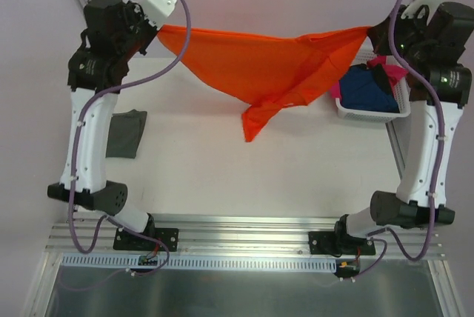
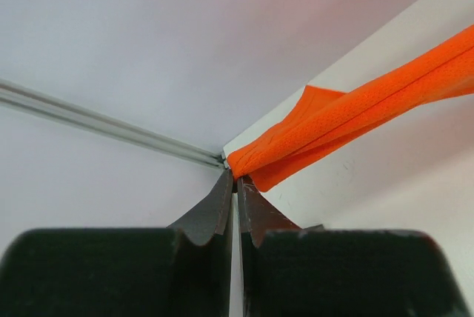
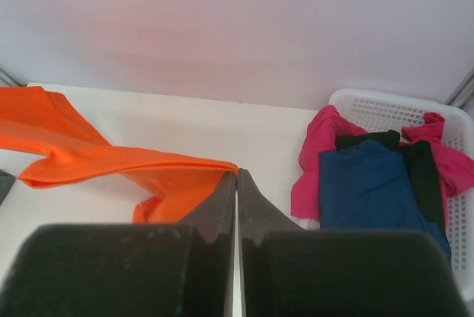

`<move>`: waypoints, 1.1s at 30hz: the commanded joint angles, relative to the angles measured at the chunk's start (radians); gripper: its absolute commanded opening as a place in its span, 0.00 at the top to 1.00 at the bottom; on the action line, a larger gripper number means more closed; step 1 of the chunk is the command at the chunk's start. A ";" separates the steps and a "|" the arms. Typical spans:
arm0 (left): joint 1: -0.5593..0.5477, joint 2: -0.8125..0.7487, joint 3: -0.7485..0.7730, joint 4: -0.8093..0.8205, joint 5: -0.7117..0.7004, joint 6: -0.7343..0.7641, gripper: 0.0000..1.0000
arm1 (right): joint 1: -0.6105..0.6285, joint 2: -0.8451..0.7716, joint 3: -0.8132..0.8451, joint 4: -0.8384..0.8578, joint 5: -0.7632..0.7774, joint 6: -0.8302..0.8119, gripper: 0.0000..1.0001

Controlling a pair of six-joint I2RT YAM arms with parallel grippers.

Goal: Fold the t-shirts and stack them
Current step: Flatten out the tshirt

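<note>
Orange t-shirt (image 1: 259,65): hangs stretched between the two hands over the far half of the counter (image 1: 222,169). Its top edge is taut and its middle sags to a dangling flap. I cannot tell whether that flap touches the counter.
Left hand (image 2: 235,180): clenched on one bunched end of the orange cloth, tips pressed together.
Right hand (image 3: 237,175): clenched on the opposite end in the same way.
Handling: judged light, limp and thin, with a fine mesh weave. It has no stiffness, so it drapes and twists wherever it is unsupported, and a narrow pinch of cloth could slip out.
Where to hold: two ends of one edge, as now. I cannot tell whether that edge is the hem or the shoulders.
Other t-shirts: the grey-green t-shirt (image 1: 126,133) lies on the counter beside the left arm. The navy t-shirt (image 3: 374,187) and the magenta t-shirt (image 3: 315,158) are heaped in the white basket (image 3: 385,106).
Edges: the counter's far edge and the wall are close behind both hands, and the basket sits just beside the right hand.
Open room: the bare middle of the counter, between the arms, looks best for laying the cloth flat.
</note>
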 commanded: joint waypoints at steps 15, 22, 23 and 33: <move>-0.004 -0.440 -0.204 -0.004 0.161 -0.047 1.00 | -0.056 -0.510 -0.173 0.009 -0.004 0.141 0.99; -0.004 -0.451 -0.189 -0.003 0.181 -0.102 1.00 | -0.092 -0.528 -0.067 -0.025 0.022 0.139 0.99; -0.004 -0.447 -0.178 0.000 0.183 -0.110 1.00 | -0.101 -0.520 -0.032 -0.031 0.024 0.142 0.99; -0.004 -0.336 -0.109 0.018 0.128 -0.099 1.00 | -0.128 -0.337 0.082 0.066 0.029 0.154 0.99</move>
